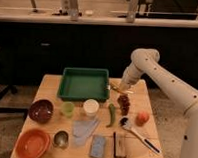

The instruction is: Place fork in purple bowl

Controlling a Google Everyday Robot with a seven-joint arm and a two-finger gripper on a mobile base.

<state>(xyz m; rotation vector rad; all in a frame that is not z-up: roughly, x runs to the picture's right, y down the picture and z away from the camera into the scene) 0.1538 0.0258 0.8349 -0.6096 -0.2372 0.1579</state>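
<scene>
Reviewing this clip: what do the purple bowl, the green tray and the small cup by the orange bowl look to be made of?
Purple bowl: probably glazed ceramic or hard plastic, since its dark inside catches a shine. Green tray: likely moulded plastic, uniform matte green with thin upright walls. Small cup: looks metal, grey with a dull reflective rim. Orange bowl: plastic or ceramic, unclear. The gripper, shut, is at the tray's right edge.

Pretty dim, warm indoor light from above. The table (52, 86) is lit okay, but behind it everything goes nearly black. Whole shot is soft and blurry, small stuff smeared. Slight shine off the white arm (162, 79), shadows faint.
</scene>
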